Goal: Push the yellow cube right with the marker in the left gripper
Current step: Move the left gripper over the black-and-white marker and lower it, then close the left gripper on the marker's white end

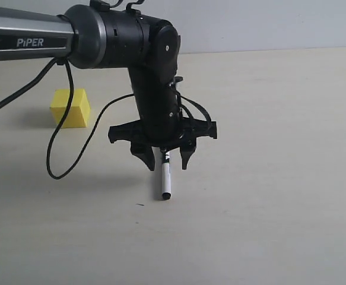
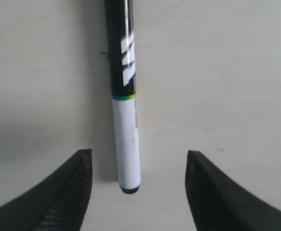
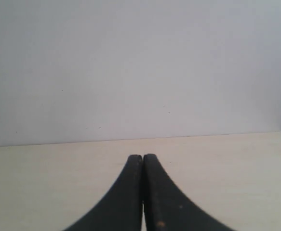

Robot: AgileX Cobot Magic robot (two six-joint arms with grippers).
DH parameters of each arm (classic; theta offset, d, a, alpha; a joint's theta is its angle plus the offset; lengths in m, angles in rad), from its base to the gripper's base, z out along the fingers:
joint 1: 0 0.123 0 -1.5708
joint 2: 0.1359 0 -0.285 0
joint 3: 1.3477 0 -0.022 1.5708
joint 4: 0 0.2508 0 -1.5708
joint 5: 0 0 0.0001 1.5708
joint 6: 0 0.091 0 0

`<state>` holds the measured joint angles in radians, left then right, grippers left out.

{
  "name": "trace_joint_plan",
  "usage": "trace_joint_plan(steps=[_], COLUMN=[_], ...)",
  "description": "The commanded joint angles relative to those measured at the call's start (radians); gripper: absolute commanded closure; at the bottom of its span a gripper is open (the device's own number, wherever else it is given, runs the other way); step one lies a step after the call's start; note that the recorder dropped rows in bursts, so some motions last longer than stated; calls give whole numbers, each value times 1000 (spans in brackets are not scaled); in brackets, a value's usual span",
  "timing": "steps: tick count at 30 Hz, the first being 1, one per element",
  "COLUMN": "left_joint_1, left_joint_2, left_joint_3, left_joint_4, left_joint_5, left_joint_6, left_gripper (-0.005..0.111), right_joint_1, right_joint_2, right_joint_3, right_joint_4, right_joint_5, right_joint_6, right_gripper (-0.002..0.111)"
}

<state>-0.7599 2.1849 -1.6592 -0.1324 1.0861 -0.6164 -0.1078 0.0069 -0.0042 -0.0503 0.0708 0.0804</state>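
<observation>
The marker (image 1: 165, 178) lies flat on the pale table, white barrel toward the camera and black half under the gripper. My left gripper (image 1: 167, 164) hangs just over it, open, one finger on each side and neither touching it. In the left wrist view the marker (image 2: 126, 139) lies between the wide-spread jaws of the left gripper (image 2: 139, 152), closer to one finger (image 2: 73, 187). The yellow cube (image 1: 70, 108) rests on the table well to the left of the gripper and farther back. My right gripper (image 3: 142, 157) is shut on nothing and is out of the exterior view.
A black cable (image 1: 57, 157) loops down from the left arm (image 1: 30, 38) between the cube and the gripper. The pale table (image 1: 267, 225) runs back to a white wall (image 1: 267, 24).
</observation>
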Motion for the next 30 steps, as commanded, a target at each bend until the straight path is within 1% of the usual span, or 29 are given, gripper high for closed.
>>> trace_joint_plan(steps=[1,6,7,10,16,20,26,30], left_joint_1=[-5,-6,-6,-9,-9,-9,-9,-25], left_joint_2=[7,7,7,12,67,69,73,73], left_joint_3=[-7,-7,-7,-7,-7,-7,-7,-7], left_joint_4=[18,8,18,85,68,64,45,48], left_joint_5=[-23,-27,-41,-77,-73,-71,-27,-43], left_joint_6=[65,93,115,93,78,78,75,57], left_gripper=[50,50,50,50,50,50,50,50], right_joint_1=[-8,-8,-8,-8,-8,-8,-8,-8], right_joint_2=[-7,-7,-7,-7,-7,-7,-7,-7], right_joint_3=[4,4,4,4,4,4,4,4], right_joint_4=[-1,-1,-1,-1,-1,-1,-1,-1], right_joint_5=[-5,-5,-5,-5,-5,-5,-5,-5], right_joint_6=[-1,-1,-1,-1,-1,-1,-1,-1], right_gripper=[108,108,108,108,108,108,108,108])
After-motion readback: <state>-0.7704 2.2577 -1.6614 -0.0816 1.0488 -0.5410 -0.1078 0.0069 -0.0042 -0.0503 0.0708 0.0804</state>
